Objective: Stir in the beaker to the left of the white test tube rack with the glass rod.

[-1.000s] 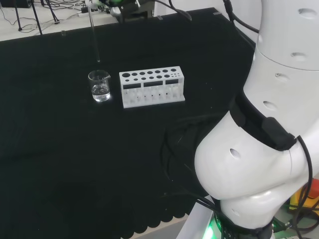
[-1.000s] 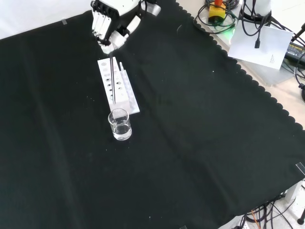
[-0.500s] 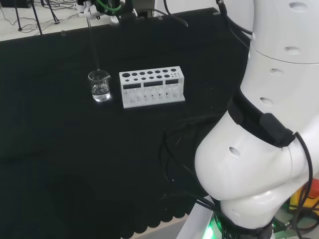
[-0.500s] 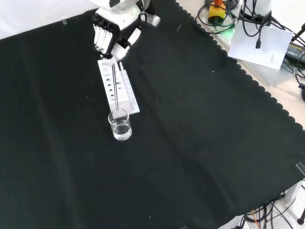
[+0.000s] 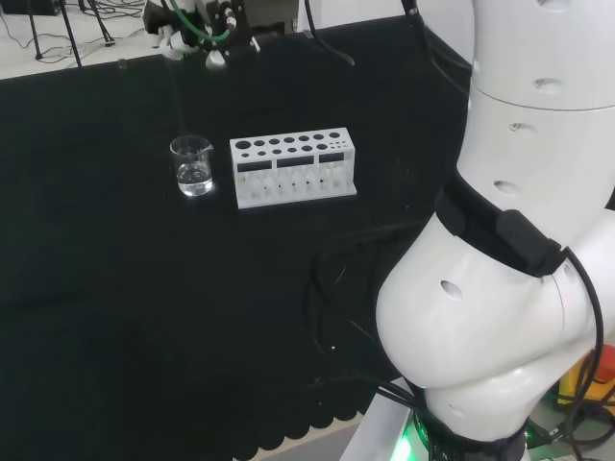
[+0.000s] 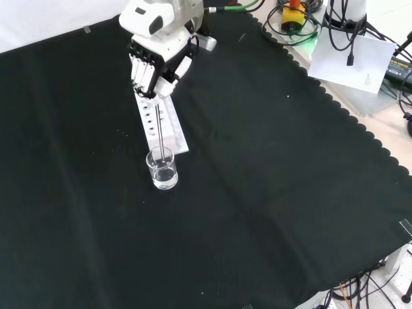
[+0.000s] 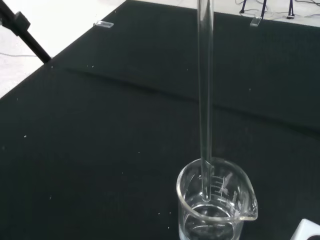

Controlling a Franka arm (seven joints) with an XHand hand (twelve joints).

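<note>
Front view: we note the hand above the white test tube rack, fingers curled round the glass rod. Wrist view confirms the rod stands upright, its lower end inside the beaker, which holds clear liquid and sits just beside the rack's end on the black cloth.

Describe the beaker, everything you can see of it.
The beaker is a small, clear glass vessel with a pouring spout on its rim and faint graduation marks on its wall. It stands upright on the black cloth, just off one end of the white test tube rack, and holds a shallow layer of clear liquid. The glass rod, held from above by the hand, hangs nearly upright with its lower end inside the rim; whether the tip reaches the liquid cannot be told.
</note>
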